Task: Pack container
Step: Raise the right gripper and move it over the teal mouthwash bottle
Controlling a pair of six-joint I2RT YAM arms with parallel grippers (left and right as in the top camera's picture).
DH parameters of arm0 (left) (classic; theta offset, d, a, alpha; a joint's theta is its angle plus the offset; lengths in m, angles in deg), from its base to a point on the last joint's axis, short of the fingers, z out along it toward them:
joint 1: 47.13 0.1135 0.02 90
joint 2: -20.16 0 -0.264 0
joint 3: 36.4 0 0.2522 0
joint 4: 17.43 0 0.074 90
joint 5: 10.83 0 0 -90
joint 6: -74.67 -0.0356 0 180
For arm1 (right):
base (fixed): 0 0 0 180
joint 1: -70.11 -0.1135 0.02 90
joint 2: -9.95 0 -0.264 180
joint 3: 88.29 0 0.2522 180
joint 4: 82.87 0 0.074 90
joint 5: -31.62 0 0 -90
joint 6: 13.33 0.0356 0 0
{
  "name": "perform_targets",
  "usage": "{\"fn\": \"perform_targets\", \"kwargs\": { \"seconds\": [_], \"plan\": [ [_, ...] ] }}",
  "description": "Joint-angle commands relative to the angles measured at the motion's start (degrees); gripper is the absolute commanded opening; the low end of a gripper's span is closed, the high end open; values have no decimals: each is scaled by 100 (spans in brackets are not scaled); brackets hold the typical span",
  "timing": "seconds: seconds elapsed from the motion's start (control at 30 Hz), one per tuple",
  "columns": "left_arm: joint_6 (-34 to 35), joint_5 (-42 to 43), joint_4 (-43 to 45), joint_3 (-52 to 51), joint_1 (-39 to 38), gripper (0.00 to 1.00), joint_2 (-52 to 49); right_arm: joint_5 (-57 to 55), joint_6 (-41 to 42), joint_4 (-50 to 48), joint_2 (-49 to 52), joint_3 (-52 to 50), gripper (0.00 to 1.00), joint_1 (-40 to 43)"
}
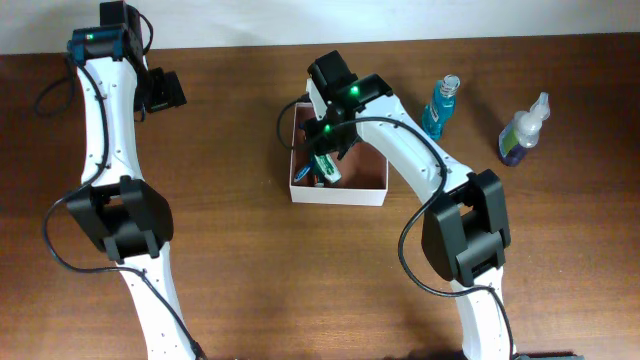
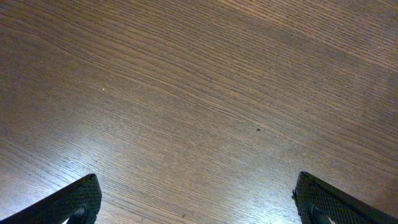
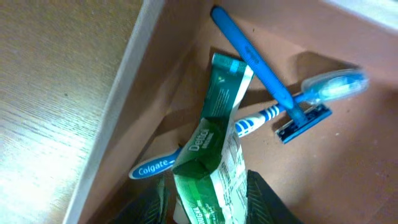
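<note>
Container (image 1: 338, 193) sits directly under my right gripper (image 3: 208, 200), its white wall (image 3: 134, 81) running just to that gripper's left in the wrist view. I hold the gripper low over the pinkish-brown floor with a green toothpaste tube (image 3: 214, 165) between its fingers. The fingers flank the tube closely, but I cannot tell whether they clamp it or stand just off it. Beyond the fingertips, the tube's far end lies across a Colgate toothbrush (image 3: 152, 167), and a blue razor (image 3: 252, 56) crosses that brush farther out.

My left gripper (image 2: 196, 200) hangs with its fingers wide apart over bare desk (image 2: 199, 93), holding nothing, well off to the left of the container.

I judge the step in hand to be placing the tube in the container. The next move calls for a clean let-go and a straight lift so the fingers don't drag the tube. After that I'd reach for the blue bottle (image 1: 440, 108) and the spray bottle (image 1: 525, 130), both out on the desk well to the right gripper's right.
</note>
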Motion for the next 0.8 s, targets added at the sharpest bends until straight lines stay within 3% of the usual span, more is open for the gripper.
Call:
{"fn": "perform_targets", "kwargs": {
  "seconds": [0.0, 0.33, 0.5, 0.77],
  "plan": [
    [-31, -63, -2, -28, 24, 99, 98, -184, 203, 50, -52, 553, 36, 125],
    [-31, -63, -2, -28, 26, 99, 98, -535, 203, 1091, -111, 2706, 44, 1102],
    [-31, -63, -2, -28, 24, 99, 98, -1108, 203, 1187, -111, 2905, 56, 1563],
    [-31, -63, -2, -28, 24, 99, 98, -1362, 201, 1381, -63, 2898, 59, 2155]
  ]
}}
